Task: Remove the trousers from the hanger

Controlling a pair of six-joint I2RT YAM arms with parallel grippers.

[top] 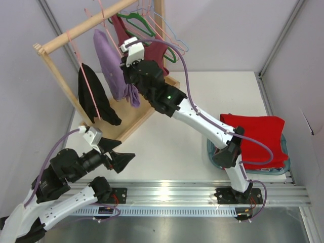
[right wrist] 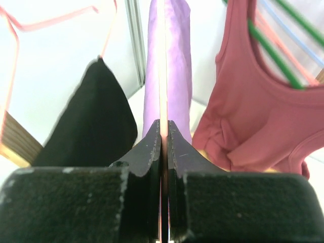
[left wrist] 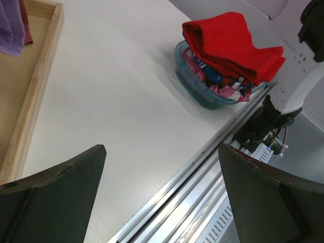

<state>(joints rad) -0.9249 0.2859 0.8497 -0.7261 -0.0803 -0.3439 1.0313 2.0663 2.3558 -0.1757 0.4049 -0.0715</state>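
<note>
Three hung garments (right wrist: 91, 116), one lilac trousers (right wrist: 179, 61), right hand (right wrist: 164, 124) pinching pink hanger (right wrist: 163, 50), left hand (left wrist: 162, 148) wide, empty

My left arm (top: 55, 177) sits folded low at about 7 o'clock in the overhead view. The left gripper (top: 123, 161) points toward 3 o'clock, jaws spread wide and holding nothing. My right arm (top: 202, 119) rises from its base at 5 o'clock, bends at the elbow and stretches toward 11 o'clock. The right gripper (right wrist: 163, 134) is pinched tight on the hanger (right wrist: 163, 61).
</note>
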